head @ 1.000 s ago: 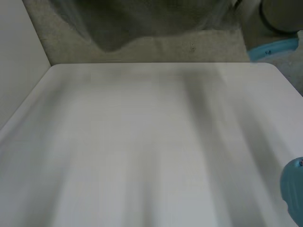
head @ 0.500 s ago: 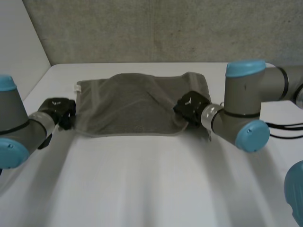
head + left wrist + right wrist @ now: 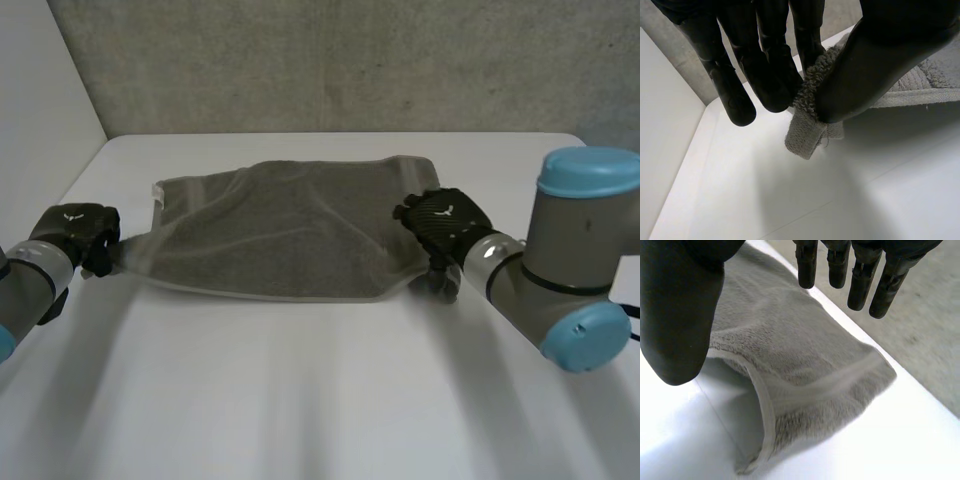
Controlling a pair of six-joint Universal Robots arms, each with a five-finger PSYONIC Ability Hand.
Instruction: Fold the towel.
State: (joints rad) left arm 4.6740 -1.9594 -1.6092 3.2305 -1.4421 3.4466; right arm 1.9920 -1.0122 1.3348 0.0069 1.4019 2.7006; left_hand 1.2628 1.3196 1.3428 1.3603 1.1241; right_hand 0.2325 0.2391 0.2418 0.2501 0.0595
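While the left hand (image 3: 72, 232) pinches the towel's (image 3: 290, 235) near left corner, the towel lies spread on the far half of the white worktop (image 3: 320, 400). Its long axis runs from side to side, parallel to the worktop's far edge, and its short ends point toward the two arms. The pinched corner is drawn out into a narrow point past the rest of the towel's left end. In the left wrist view the fingers (image 3: 772, 75) and the thumb (image 3: 875, 65) close together on that corner, and a short stub of hemmed cloth (image 3: 805, 137) hangs out below them just over the worktop. A small white tag (image 3: 158, 190) sticks out at the towel's far left corner. The pale hem of the towel's near long edge runs across the worktop between the two hands. The right hand (image 3: 440, 222) sits over the towel's right end, at its near corner. In the right wrist view its fingers (image 3: 860, 280) are straight and held well apart from the thumb (image 3: 680, 315), with nothing pinched between them. The towel's right end (image 3: 805, 370) lies under its palm. There the hem curls upward and the cloth is loosely doubled, leaving a shadowed hollow on the worktop beneath it.
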